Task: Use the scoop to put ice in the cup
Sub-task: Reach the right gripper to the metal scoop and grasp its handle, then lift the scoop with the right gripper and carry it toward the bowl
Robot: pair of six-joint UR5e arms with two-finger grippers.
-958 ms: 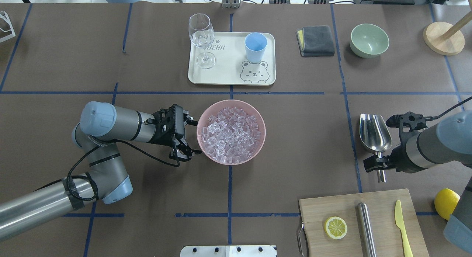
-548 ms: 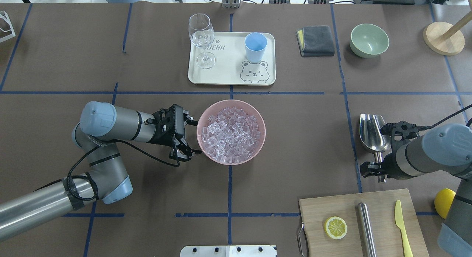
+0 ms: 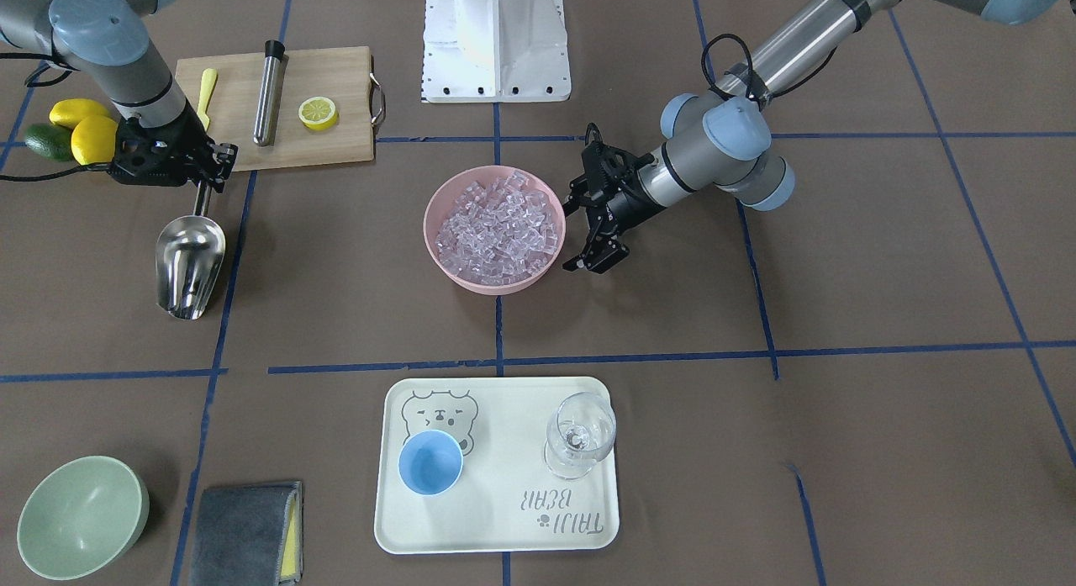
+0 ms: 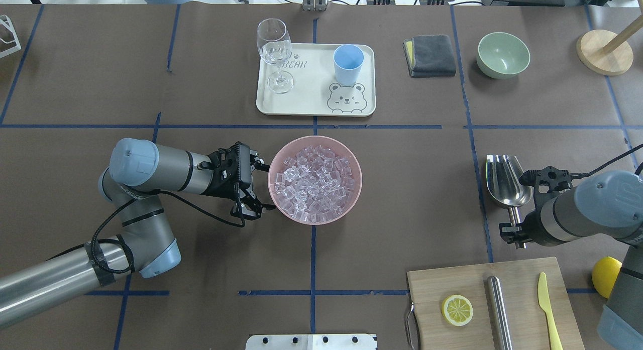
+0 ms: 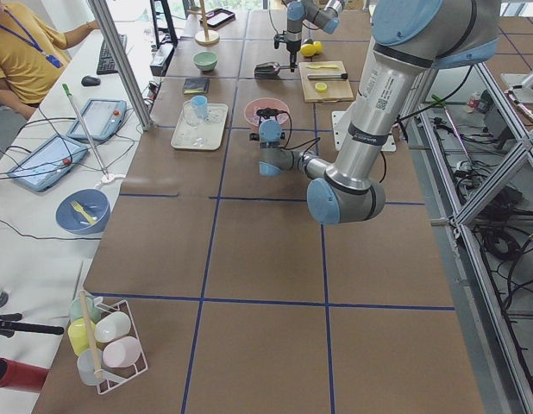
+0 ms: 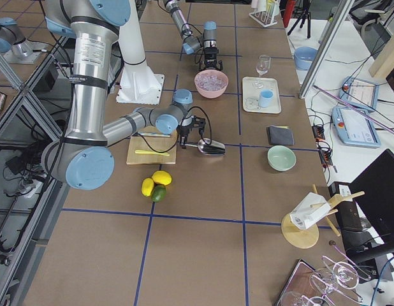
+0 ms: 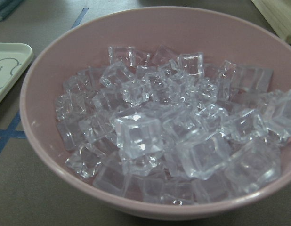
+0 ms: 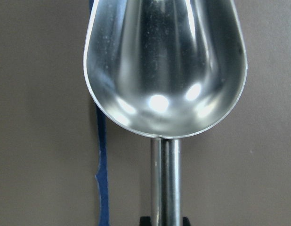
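Right hand (image 4: 512, 230) clenched on the thin handle of the shiny steel scoop (image 4: 505, 182) near the desk's (image 4: 402, 189) right edge; left hand (image 4: 261, 187) released beside the pink bowl (image 4: 355, 199) of clear ice cubes (image 4: 314, 182), probably to steady it

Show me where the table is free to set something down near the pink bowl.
Free: the wide patch between pink bowl and scoop, bordered by the cutting board. Crowded: the bowl's left side, at the left gripper.

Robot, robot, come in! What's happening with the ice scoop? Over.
Right gripper shut on scoop handle, scoop empty. Left gripper open beside pink bowl. Ice all in bowl, cup empty on tray. Path to bowl looks clear. Over.
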